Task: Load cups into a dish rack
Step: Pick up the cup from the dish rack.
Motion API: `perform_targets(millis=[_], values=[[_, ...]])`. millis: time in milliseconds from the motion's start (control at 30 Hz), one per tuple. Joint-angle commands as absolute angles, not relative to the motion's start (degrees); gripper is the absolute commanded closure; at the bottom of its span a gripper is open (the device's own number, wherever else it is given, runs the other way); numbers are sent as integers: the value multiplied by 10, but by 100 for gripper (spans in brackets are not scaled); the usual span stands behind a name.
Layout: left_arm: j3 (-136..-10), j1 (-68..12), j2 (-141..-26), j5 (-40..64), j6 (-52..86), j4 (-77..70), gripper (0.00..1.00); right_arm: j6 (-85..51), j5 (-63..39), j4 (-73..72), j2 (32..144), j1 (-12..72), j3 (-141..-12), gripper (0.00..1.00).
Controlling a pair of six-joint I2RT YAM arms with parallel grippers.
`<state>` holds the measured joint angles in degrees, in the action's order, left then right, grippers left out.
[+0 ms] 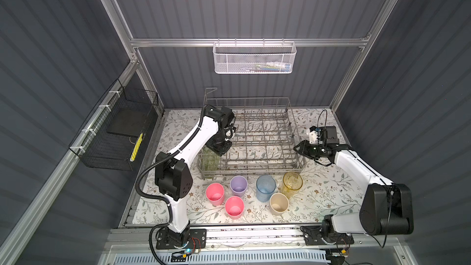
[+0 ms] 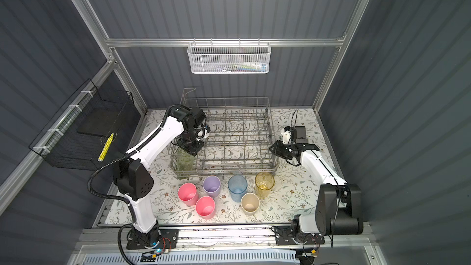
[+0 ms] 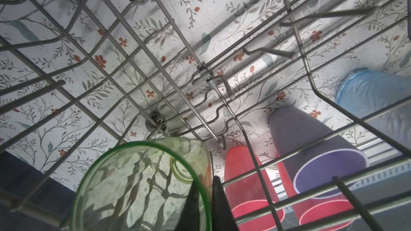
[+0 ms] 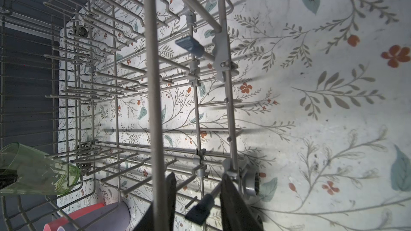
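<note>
The grey wire dish rack (image 1: 254,172) stands at the back of the floral mat. A pale green cup (image 1: 211,160) sits upright in its front-left corner. My left gripper (image 3: 208,187) is shut on that cup's rim (image 3: 142,150), one finger inside and one outside. Two pink cups (image 1: 214,194) (image 1: 234,207), a lilac cup (image 1: 238,186), a blue cup (image 1: 265,188), an amber cup (image 1: 292,183) and a beige cup (image 1: 279,203) stand upright in front of the rack. My right gripper (image 4: 198,175) is open at the rack's right wall (image 1: 293,123), its fingers either side of thin wires.
A white mesh basket (image 1: 253,58) hangs on the back rail. A black wire basket (image 1: 114,133) hangs on the left wall. Upright tines (image 4: 124,85) fill the rack's floor. The mat's right part (image 1: 331,187) lies beside the right arm.
</note>
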<state>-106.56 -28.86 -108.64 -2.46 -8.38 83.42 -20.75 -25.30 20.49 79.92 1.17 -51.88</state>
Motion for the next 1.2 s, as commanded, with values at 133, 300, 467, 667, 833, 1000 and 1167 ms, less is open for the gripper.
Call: perform_targets(millis=[133,300,467,667,833,1000,1167], values=[[-1107,-284,-1077,-50,-93,845,100,-212,-258,198,799,12,-522,64],[-1158,-284,-1091,-77,-82,852,100,-214,-258,195,800,11,-521,64],[-1216,-285,-1111,-98,-70,859,100,-213,-258,196,798,11,-521,64],[-1313,-289,-1141,-80,-40,853,100,-216,-260,191,791,12,-520,63],[-1359,-304,-1146,-40,-26,819,100,-224,-254,182,762,11,-515,59],[-1340,-306,-1113,21,-9,730,100,-232,-237,188,716,9,-515,47],[-1260,-306,-1048,90,16,593,100,-240,-224,208,650,0,-517,35]])
